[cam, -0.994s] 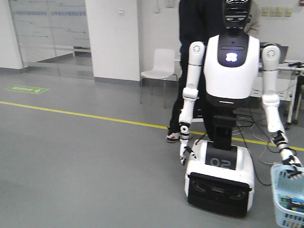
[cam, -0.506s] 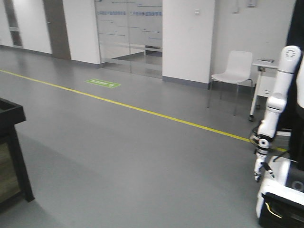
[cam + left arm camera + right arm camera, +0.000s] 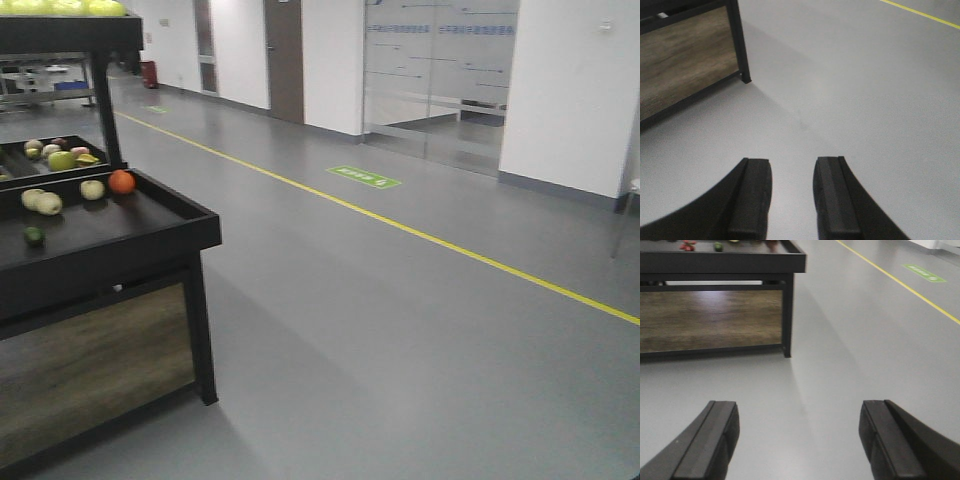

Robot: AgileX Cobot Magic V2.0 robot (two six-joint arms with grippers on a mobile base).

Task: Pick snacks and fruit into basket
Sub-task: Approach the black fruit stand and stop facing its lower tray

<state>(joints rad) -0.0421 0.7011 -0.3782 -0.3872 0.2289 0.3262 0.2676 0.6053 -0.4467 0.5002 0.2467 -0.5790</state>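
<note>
L gripper (image 3: pixel 792 200) is hanging low over bare floor, pads apart by a modest gap w/ nothing between. R gripper (image 3: pixel 800 440) is spreading much wider, also empty. I'm reading both as a carry pose, pointing fwd & down, since nothing is within reach of either; that's my judgement only.

Fruit is sitting on the black display stand (image 3: pixel 150 250). An orange (image 3: pixel 122 181) is lying by the rear edge of the lower tray, next to the post. Pale yellow fruits (image 3: pixel 42 201) are lying left of it, and a small green fruit (image 3: pixel 34 235) nearer the front edge. More mixed fruit is filling the rear tray (image 3: pixel 62 159). I'm guessing they're spread loose so each can be pinched singly. Snack pouches: not seeing any. Basket: not in view.

Floor (image 3: pixel 400 350) is showing smooth grey w/ a soft sheen, looking easy for rolling. A yellow line (image 3: pixel 450 245) is running diagonally across it, w/ a green floor sticker (image 3: pixel 363 177) beyond. White walls, a glass partition (image 3: pixel 450 70) and a brown door (image 3: pixel 284 55) are closing the far side.
</note>
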